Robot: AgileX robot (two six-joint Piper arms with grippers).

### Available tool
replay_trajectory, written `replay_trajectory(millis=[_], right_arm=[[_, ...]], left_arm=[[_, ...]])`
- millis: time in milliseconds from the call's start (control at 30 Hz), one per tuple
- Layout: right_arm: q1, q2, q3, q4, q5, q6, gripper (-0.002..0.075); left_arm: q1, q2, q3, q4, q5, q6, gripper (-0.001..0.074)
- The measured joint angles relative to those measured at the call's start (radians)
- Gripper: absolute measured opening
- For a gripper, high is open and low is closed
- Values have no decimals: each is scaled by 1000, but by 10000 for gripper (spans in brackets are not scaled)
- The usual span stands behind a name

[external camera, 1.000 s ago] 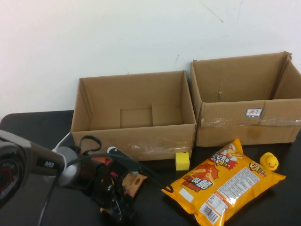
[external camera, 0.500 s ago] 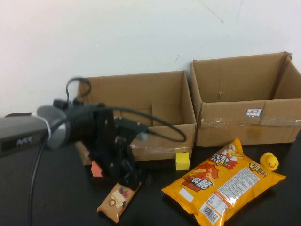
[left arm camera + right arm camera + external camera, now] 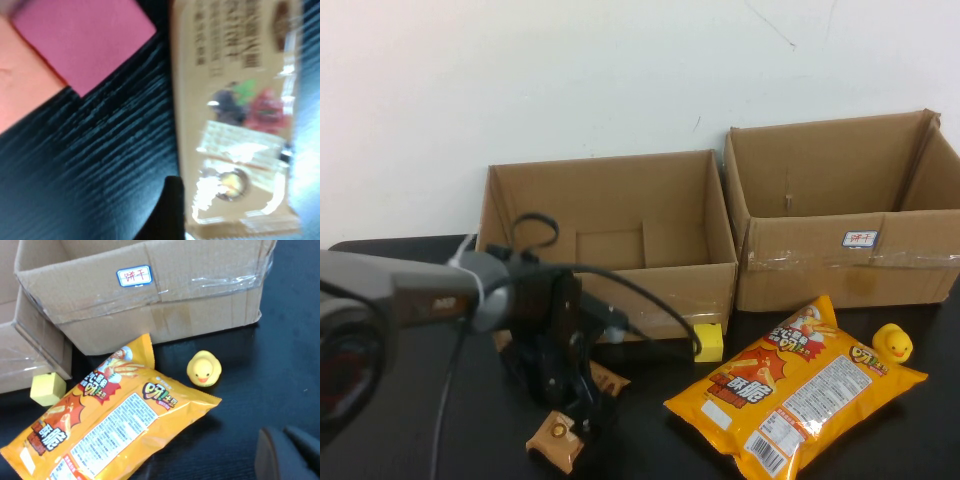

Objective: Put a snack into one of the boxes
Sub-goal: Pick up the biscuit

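Note:
A brown snack bar (image 3: 556,441) lies on the black table in front of the left box (image 3: 610,290). My left gripper (image 3: 582,412) hangs low right over the bar's middle, hiding part of it. In the left wrist view the bar (image 3: 235,125) fills the right side, with one dark finger (image 3: 172,200) next to its edge, and the jaws look open. A large orange chips bag (image 3: 800,390) lies in front of the right box (image 3: 840,260). My right gripper (image 3: 287,455) is shut and empty, above bare table beside the bag (image 3: 105,430).
A yellow cube (image 3: 707,342) sits against the left box's front. A yellow rubber duck (image 3: 892,343) sits right of the bag. A pink block (image 3: 82,35) and an orange block (image 3: 20,85) lie close to the bar. Both boxes are open-topped.
My left arm rose in front of the left box, then came back down over the snack bar. The bar shifted forward and left at first. Nothing else moved.

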Motion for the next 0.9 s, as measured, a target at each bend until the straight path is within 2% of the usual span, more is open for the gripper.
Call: replay_trajectory(millis=[200,533,767,900], right_arm=[[0,0,0,0,0,0,-1],[0,0,0,0,0,0,-1],[0,0,0,0,0,0,-1],[0,0,0,0,0,0,-1]], left_arm=[[0,78,0,8,-56,-7,690],[0,96,0,8,-83,-5,689],[0,104,0,8,-96,-3,562],[0,115,0,8,-103,-3,540]])
